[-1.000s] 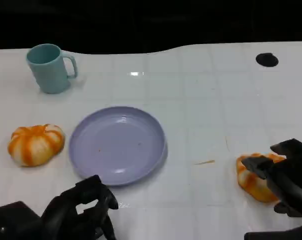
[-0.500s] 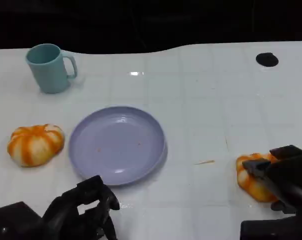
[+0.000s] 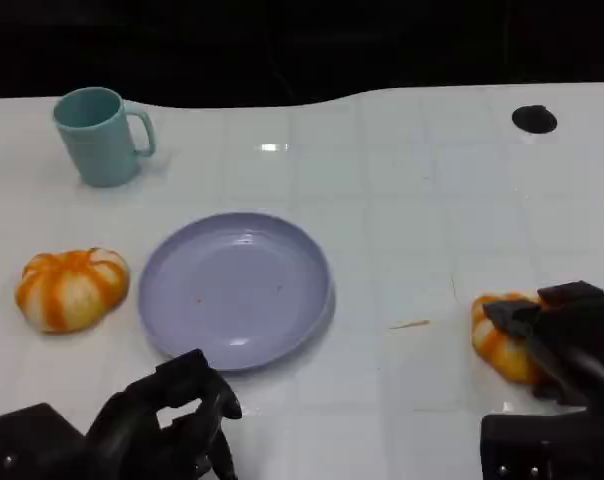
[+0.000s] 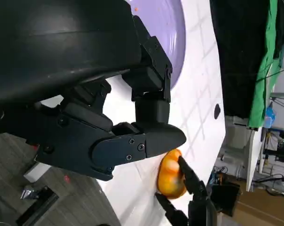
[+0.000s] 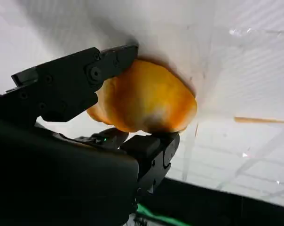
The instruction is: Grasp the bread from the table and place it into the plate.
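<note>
right hand [image 3: 567,340] is open around the bread [image 3: 500,335] at the table's [image 3: 402,200] right side, near the front edge. right wrist view confirms contact: one finger lies over the top of the loaf, another is tucked under its lower edge, so the bun is between them, the fingers only starting to close. whether it is off the surface yet, cannot tell; in the head view it looks low, at or just above the table.

key relation: plate [image 3: 235,288] lies to the robot's left of the bread about to be grasped, and slightly farther from the robot. the two are well apart, with bare table and a thin orange scrap [image 3: 410,324] between them. so the carry is mostly a sideways sweep leftward with a small reach forward.

bread is roundish, no real long axis, so orientation at release should not matter.

left hand [image 3: 172,420] sits just in front of the plate's near rim, fingers curled in, holding nothing. it is nearer the plate than the right hand is, and it sits close to the approach line, so keep the carry above it.

second bread [image 3: 72,288] is just left of the plate, untouched. teal mug [image 3: 100,135] is far back left, out of the way.
</note>
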Controlling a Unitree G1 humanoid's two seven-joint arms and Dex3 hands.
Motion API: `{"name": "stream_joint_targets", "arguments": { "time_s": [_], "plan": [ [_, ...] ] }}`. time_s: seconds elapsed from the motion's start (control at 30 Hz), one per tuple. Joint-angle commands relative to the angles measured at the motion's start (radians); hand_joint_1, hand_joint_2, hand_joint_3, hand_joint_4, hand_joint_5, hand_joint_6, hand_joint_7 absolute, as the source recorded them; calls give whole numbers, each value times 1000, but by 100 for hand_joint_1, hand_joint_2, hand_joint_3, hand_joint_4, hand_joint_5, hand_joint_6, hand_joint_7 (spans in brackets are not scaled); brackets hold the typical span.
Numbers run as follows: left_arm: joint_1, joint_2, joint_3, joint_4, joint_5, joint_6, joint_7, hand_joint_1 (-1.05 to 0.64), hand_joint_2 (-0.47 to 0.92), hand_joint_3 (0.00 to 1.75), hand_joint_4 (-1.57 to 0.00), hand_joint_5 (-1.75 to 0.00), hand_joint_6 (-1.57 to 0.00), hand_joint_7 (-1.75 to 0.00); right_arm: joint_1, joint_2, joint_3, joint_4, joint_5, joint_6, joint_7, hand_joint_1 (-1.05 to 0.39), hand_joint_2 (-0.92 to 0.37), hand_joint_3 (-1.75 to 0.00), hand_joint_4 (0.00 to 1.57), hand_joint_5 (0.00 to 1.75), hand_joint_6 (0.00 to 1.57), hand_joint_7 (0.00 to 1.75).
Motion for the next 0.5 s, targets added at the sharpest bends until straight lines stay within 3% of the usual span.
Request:
{"name": "stream_joint_targets", "arguments": {
  "time_s": [0.03,0.07,0.1,0.13,0.17,0.2,0.23,0.27,0.33,0.5],
  "plan": [
    [6,9,5,-16,2,-1,5,-73,92,60,-81,-175,-65,-158,-59,-14,10,137,37,-74,-173,-18,-87,-1,106,56,113,5],
    [5,9,5,-15,3,-3,4,-73,92,60,-81,-175,-65,-157,-71,-10,10,171,55,-102,-207,-17,-89,-1,104,70,118,4],
    [5,9,5,-14,4,-2,5,-73,92,60,-81,-175,-65,-157,-81,-9,12,198,67,-123,-236,-14,-89,-1,97,124,131,8],
    [5,9,4,-15,5,-3,5,-73,92,60,-81,-175,-65,-157,-91,-10,20,222,66,-132,-261,-13,-90,-1,93,148,135,10],
    [5,9,4,-16,6,-3,6,-73,92,60,-81,-175,-65,-157,-99,-11,26,241,65,-138,-282,-14,-89,-1,91,161,136,21],
    [4,10,4,-16,8,-3,6,-73,92,60,-81,-175,-65,-157,-105,-11,32,260,66,-145,-305,-15,-88,-2,91,169,112,83],
    [4,10,3,-16,10,-4,6,-73,92,60,-81,-175,-65,-157,-111,-11,37,277,67,-148,-323,-14,-87,-3,91,172,98,118],
    [4,10,3,-16,10,-6,6,-73,92,60,-81,-175,-65,-157,-116,-11,41,291,70,-154,-338,-14,-87,-4,91,173,91,137],
    [4,10,4,-15,10,-10,4,-73,92,61,-81,-175,-65,-158,-124,-13,50,312,74,-164,-368,-13,-87,-5,90,174,83,156],
    [6,11,6,-12,8,-11,1,-73,92,60,-80,-175,-65,-158,-141,-14,63,352,83,-194,-453,-13,-84,-6,91,175,79,163]
  ]
}}
